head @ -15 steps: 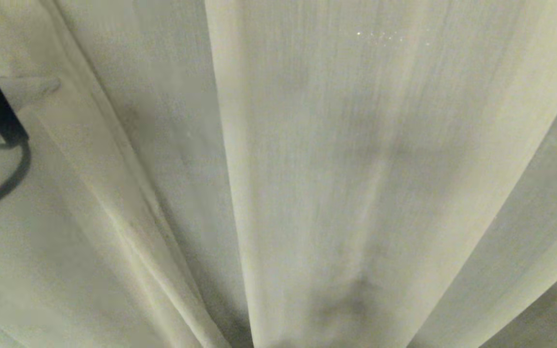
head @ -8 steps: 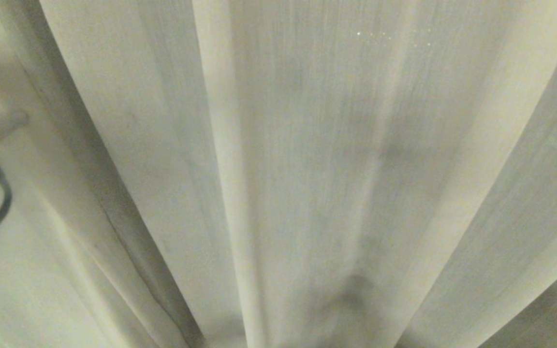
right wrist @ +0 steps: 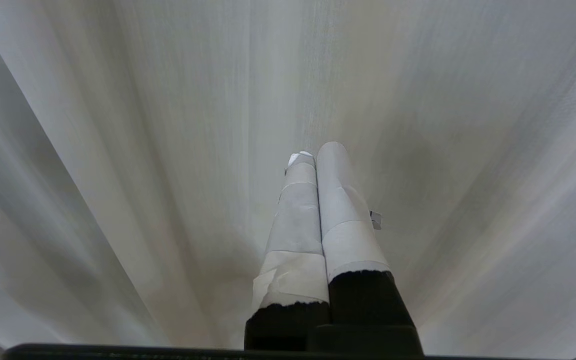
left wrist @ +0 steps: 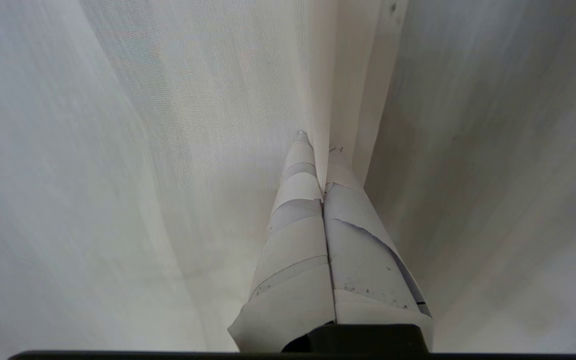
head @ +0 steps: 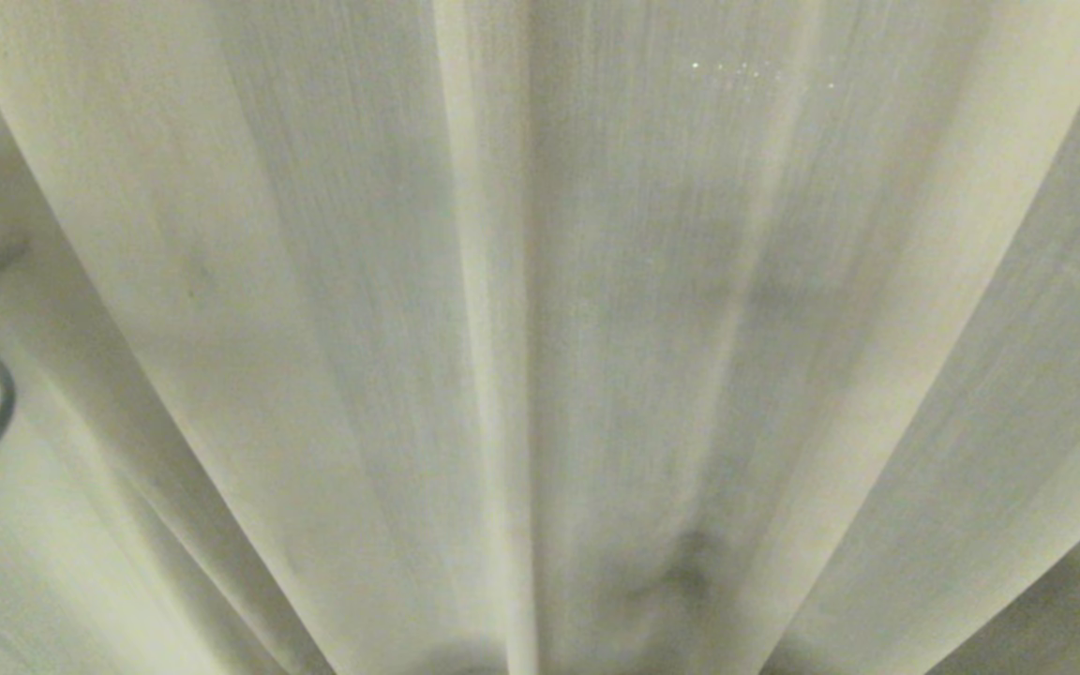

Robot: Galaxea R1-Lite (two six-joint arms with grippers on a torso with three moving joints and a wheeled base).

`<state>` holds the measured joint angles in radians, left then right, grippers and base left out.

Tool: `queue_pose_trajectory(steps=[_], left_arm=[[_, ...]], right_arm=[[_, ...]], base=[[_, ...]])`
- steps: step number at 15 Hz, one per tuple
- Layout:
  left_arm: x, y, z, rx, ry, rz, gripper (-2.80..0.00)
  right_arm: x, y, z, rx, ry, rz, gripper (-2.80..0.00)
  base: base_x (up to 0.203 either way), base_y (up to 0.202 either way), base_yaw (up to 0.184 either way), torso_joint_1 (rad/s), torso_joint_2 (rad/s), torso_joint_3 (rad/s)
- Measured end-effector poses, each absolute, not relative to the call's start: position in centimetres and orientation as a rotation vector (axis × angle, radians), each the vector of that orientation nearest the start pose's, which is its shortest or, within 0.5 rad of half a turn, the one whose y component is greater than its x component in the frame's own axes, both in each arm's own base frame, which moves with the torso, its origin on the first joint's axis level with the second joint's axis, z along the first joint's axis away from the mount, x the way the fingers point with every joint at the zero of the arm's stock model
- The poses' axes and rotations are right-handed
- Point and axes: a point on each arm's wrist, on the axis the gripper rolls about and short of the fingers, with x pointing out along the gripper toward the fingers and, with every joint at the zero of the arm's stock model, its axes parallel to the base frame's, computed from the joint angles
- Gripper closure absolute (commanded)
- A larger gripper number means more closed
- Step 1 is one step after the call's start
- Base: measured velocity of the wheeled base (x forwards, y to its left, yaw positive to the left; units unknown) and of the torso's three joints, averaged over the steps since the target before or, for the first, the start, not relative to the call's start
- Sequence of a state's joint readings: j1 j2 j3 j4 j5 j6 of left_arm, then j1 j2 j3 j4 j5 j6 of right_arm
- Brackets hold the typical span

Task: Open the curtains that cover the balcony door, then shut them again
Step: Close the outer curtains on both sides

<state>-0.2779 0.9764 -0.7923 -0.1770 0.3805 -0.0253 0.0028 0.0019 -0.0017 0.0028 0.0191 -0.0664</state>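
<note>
The left gripper pinches a hemmed fold of the curtains to drag it, I'd guess; cloth fills everything (the door is hidden). The right gripper is pressed together, empty.

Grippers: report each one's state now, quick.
Left gripper: shut on a fold of the curtains.
Right gripper: shut, holding nothing, its tips pointing at the fabric.

All three views closely face the curtains
</note>
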Motion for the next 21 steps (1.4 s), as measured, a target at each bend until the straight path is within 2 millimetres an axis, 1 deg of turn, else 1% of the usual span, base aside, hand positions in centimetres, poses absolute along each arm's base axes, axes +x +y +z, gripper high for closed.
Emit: queue_pose_trajectory(steps=[1, 2, 5, 8, 10, 12, 13, 16, 20, 21], left_arm=[[11.6, -2.4, 28.9, -0.022, 0.008, 0.103, 0.00], [11.5, -2.4, 28.8, -0.022, 0.008, 0.104, -2.80], [11.0, -2.3, 28.2, -0.019, 0.017, 0.103, -2.80], [10.1, -2.0, 28.2, -0.025, -0.002, 0.100, -2.80], [9.2, -1.8, 28.4, -0.036, -0.032, 0.100, -2.80], [7.7, -1.4, 28.5, -0.041, -0.046, 0.099, -2.80], [6.7, -1.1, 28.4, -0.040, -0.043, 0.099, -2.80], [2.8, 0.1, 27.4, -0.031, -0.026, 0.099, -2.80], [-2.9, 1.7, 25.1, 0.008, -0.025, 0.098, -2.80], [-4.0, 2.0, 24.4, 0.016, -0.018, 0.099, 0.00]], right_arm=[[-2.3, 0.0, 7.6, -0.066, 0.002, 0.022, 0.00], [-2.3, 0.0, 7.6, -0.066, 0.002, 0.022, 0.00], [-2.3, 0.0, 7.6, -0.066, 0.002, 0.022, 0.00], [-2.3, 0.0, 7.6, -0.066, 0.002, 0.022, 0.00], [-2.3, 0.0, 7.6, -0.066, 0.003, 0.022, 0.00], [-2.3, 0.0, 7.6, -0.066, 0.002, 0.022, 0.00], [-2.3, 0.0, 7.6, -0.066, 0.003, 0.022, 0.00], [-2.3, 0.0, 7.6, -0.066, 0.002, 0.022, 0.00], [-2.3, 0.0, 7.6, -0.066, 0.003, 0.022, 0.00], [-2.3, 0.0, 7.6, -0.066, 0.003, 0.022, 0.00]], base=[[0.000, 0.000, 0.000, 0.000, 0.00, 0.000], [0.000, 0.000, 0.000, 0.000, 0.00, 0.000], [0.000, 0.000, 0.000, 0.000, 0.00, 0.000], [0.000, 0.000, 0.000, 0.000, 0.00, 0.000], [0.000, 0.000, 0.000, 0.000, 0.00, 0.000], [0.000, 0.000, 0.000, 0.000, 0.00, 0.000], [0.000, 0.000, 0.000, 0.000, 0.00, 0.000], [0.000, 0.000, 0.000, 0.000, 0.00, 0.000], [0.000, 0.000, 0.000, 0.000, 0.00, 0.000], [0.000, 0.000, 0.000, 0.000, 0.00, 0.000]])
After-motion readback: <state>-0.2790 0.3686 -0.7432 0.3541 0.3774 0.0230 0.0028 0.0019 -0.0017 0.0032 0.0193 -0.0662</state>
